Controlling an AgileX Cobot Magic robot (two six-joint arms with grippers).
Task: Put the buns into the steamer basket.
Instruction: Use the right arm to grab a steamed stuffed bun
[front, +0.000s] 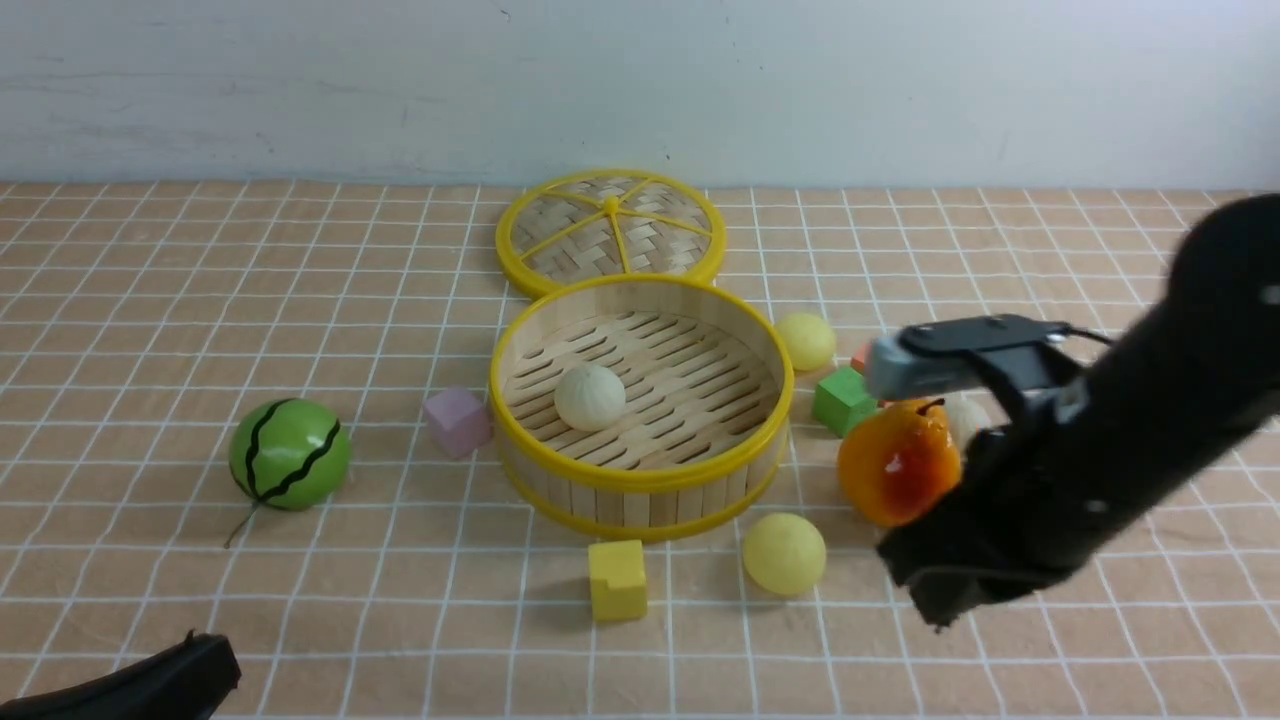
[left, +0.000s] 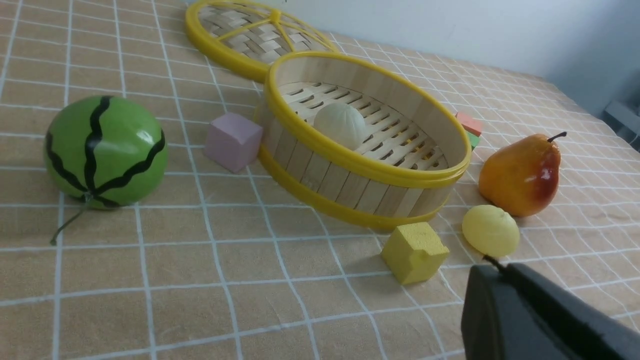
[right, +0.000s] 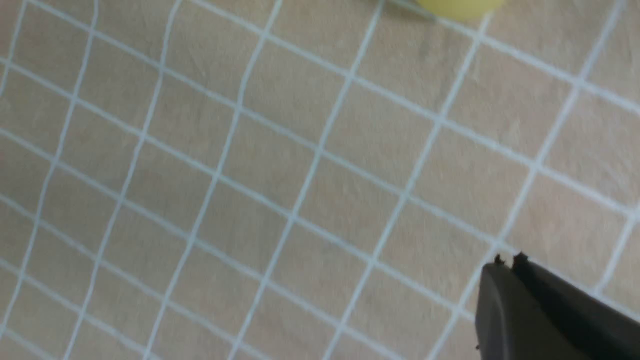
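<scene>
Just left of the right pincer (front: 938, 610), clenched on nothing, the nearest pale yellow bun (front: 784, 553) sits on the bench (front: 150, 300) in front of the steamer basket (front: 640, 478), which holds one off-white bun (front: 590, 397); the left pincer (front: 215, 660), also clenched, lies well apart from it.

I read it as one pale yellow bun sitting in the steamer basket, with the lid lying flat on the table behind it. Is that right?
Not quite. The bun in the steamer basket is off-white, not pale yellow; the front view shows it, and the left wrist view agrees. The rest holds: the lid lies flat on the table behind the basket.
</scene>
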